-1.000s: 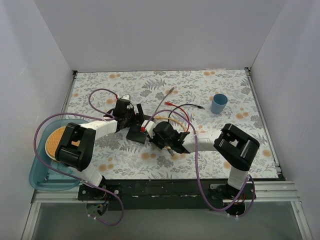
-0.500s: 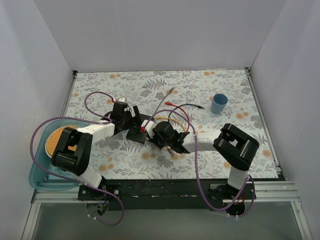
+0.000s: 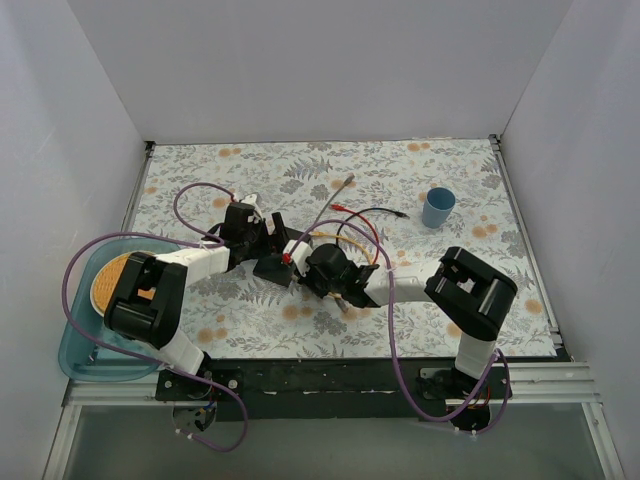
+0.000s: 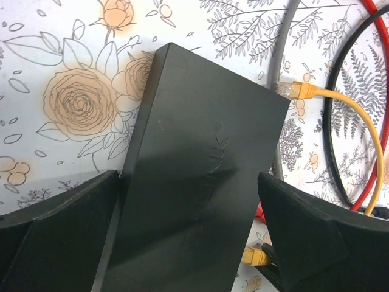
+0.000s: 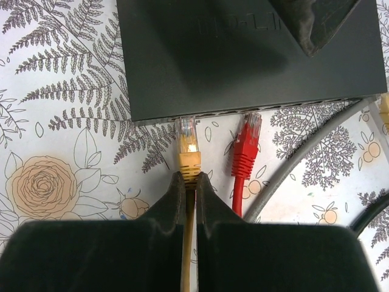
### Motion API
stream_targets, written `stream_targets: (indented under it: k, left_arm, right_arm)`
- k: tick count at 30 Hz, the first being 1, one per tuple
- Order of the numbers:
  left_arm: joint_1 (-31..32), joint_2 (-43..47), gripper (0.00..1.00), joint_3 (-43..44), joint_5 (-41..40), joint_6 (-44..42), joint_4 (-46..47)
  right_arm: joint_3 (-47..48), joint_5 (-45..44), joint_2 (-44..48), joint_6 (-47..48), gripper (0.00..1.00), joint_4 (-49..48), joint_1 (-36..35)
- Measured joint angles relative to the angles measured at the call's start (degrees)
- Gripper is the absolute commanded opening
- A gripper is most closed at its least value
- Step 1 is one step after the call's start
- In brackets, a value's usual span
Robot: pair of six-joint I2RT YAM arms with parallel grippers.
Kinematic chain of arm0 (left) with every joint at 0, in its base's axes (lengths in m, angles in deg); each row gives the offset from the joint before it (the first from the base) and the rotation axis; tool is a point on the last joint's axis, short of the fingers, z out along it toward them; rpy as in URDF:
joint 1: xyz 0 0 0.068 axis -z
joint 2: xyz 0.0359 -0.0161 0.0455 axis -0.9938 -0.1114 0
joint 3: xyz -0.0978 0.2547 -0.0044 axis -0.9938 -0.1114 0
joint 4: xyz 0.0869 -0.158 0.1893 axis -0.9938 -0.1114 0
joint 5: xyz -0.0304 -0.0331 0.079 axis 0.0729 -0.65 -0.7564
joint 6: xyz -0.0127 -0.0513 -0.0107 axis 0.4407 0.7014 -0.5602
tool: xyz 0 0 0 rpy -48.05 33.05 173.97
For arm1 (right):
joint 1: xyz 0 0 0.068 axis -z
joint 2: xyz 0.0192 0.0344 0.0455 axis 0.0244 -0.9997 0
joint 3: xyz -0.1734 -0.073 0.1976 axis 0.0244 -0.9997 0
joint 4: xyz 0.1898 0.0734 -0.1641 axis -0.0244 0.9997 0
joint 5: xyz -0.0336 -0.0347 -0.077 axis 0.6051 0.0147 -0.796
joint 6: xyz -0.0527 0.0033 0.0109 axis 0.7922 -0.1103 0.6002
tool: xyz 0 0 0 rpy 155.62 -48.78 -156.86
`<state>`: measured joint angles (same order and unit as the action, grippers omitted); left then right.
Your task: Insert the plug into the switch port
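Plug [image 5: 187,141], the yellow one with the clear tip, is lying on the floral worktop [image 5: 61,79] straight ahead of my right claw [image 5: 189,177]. I am pinching that claw almost fully closed on the yellow cable [image 5: 188,246] just behind the plug's boot. The clear tip is meeting the near edge of the black switch [image 5: 243,55], right at the switch port [image 5: 184,117] row. Most of the plug's body is showing outside, and I cannot tell which port it is facing or whether it is seated. A red plug [image 5: 245,143] is lying just beside it on the right, its tip also at that edge. A grey cable [image 5: 292,164] is curving past it further right.

My left claw [image 4: 187,179] is standing wide, one finger on each long side of the switch, which is lying flat on the worktop with its plain top up. I cannot tell whether those fingers are touching it. At the switch's far end a second yellow plug [image 4: 296,90] is sitting beside the corner.

From above, a blue cup [image 3: 437,207] is standing well apart toward the far right, and a teal tray [image 3: 72,350] is hanging over the worktop's left edge.
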<state>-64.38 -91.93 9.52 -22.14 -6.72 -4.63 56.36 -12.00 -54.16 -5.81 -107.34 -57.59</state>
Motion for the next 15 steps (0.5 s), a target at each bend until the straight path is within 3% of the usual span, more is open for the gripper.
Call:
stream_targets:
  k: [15]
  left_arm:
    - [-0.2, -1.3, 0.98, 0.0, 3.1, -1.7, 3.0]
  right_arm:
    - [-3.6, -1.1, -0.1, -3.0, 0.01, -6.7, -0.3]
